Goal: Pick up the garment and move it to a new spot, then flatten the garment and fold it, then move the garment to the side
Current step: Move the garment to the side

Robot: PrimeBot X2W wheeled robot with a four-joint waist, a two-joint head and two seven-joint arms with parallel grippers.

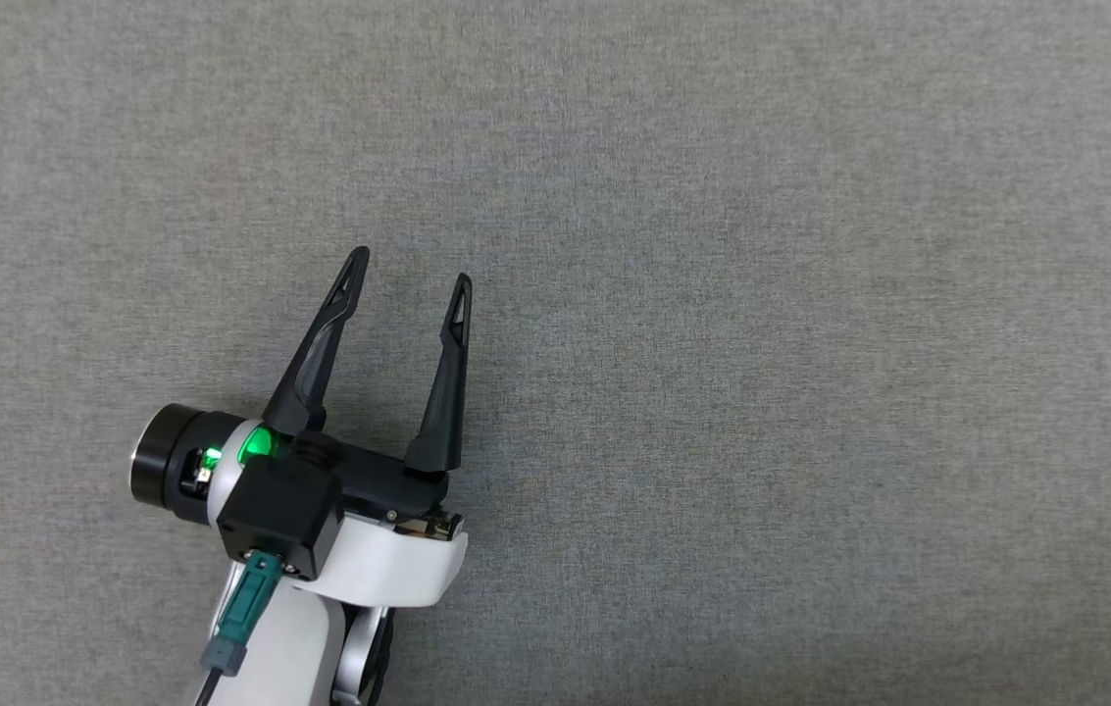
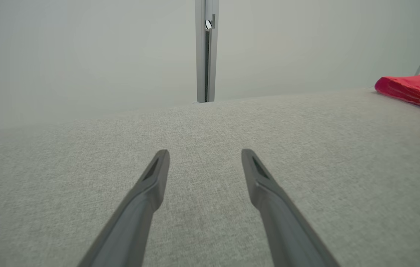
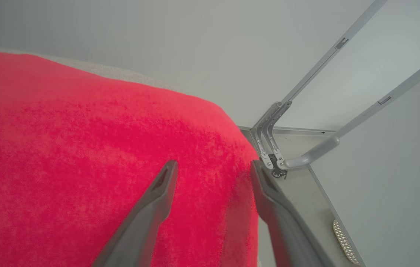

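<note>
The garment (image 3: 83,155) is bright red cloth. In the right wrist view it lies under my right gripper (image 3: 213,167), whose fingers stand apart above it with nothing between them. In the left wrist view the garment (image 2: 417,87) appears as a folded red stack at the far right of the grey table. My left gripper (image 1: 410,267) hovers open over bare grey cloth at the lower left of the head view, and the left gripper (image 2: 205,154) holds nothing.
The grey fabric tabletop (image 1: 761,294) spreads around the left gripper. Beyond the garment's edge, a metal frame with hinged bars (image 3: 280,148) stands near the table's corner. A vertical metal post (image 2: 206,52) rises behind the table's far edge.
</note>
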